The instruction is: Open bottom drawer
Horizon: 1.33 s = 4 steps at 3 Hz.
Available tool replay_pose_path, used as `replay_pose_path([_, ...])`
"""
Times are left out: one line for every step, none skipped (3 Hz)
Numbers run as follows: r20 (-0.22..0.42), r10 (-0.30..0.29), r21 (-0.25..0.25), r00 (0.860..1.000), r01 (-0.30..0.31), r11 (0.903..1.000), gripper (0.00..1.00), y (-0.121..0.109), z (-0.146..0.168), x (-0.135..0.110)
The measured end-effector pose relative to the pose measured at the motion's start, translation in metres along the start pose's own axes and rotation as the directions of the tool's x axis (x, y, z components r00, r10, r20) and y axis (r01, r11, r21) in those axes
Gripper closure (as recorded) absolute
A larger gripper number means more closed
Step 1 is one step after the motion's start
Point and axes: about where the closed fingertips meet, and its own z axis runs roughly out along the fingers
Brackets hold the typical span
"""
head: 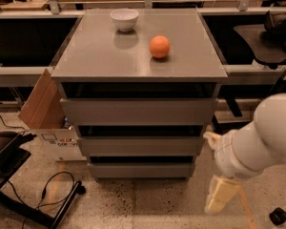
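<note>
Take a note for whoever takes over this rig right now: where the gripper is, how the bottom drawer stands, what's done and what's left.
Gripper: low, to the right of the grey cabinet, about level with the bottom drawer, and apart from it.
Bottom drawer: lowest of three, looks shut.
Done: nothing on the drawer yet.
Left: bring the gripper to the drawer front, probably catch its top edge, and pull it out.
Also: a white bowl and an orange sit on the cabinet top.
</note>
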Motion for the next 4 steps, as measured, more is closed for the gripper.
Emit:
replay_pose_path([0.010,-0.017,-0.030,1.000,0.017,0.9994,0.00,0.023,0.080,0.006])
replay_pose_path([0.027,-0.016,0.019,1.000,0.015,0.9997,0.00,0.014,0.089,0.004])
replay_pose_path([0.026,-0.016,0.019,1.000,0.016,0.9997,0.00,0.014,0.088,0.004])
replay_pose_path([0.015,-0.018,0.015,1.000,0.018,0.9997,0.00,0.011,0.118,0.003])
